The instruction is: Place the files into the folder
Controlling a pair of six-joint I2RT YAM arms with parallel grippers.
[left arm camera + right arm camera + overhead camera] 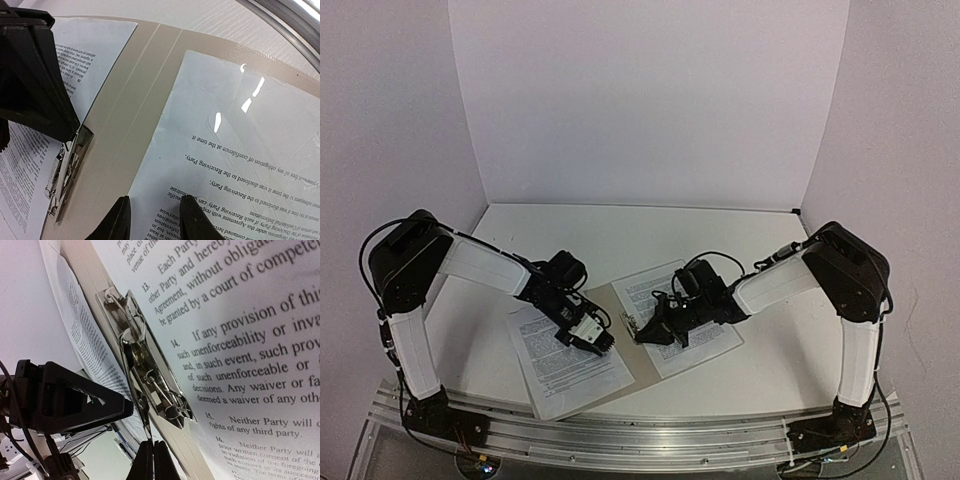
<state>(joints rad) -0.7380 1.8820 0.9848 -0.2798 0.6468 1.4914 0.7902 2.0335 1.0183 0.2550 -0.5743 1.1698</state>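
The beige folder lies open on the table. One printed sheet lies on its left half and another on its right half. My left gripper is open, its fingertips low over the inner edge of the left sheet, one on each side of that edge. My right gripper is shut on the thin raised lever of the metal clip at the spine. The clip also shows in the left wrist view. In the top view the grippers, left and right, have a gap of bare spine between them.
The white table is closed in by white walls at the back and sides. An aluminium rail runs along the near edge with both arm bases on it. The right gripper's black body is close to the left gripper.
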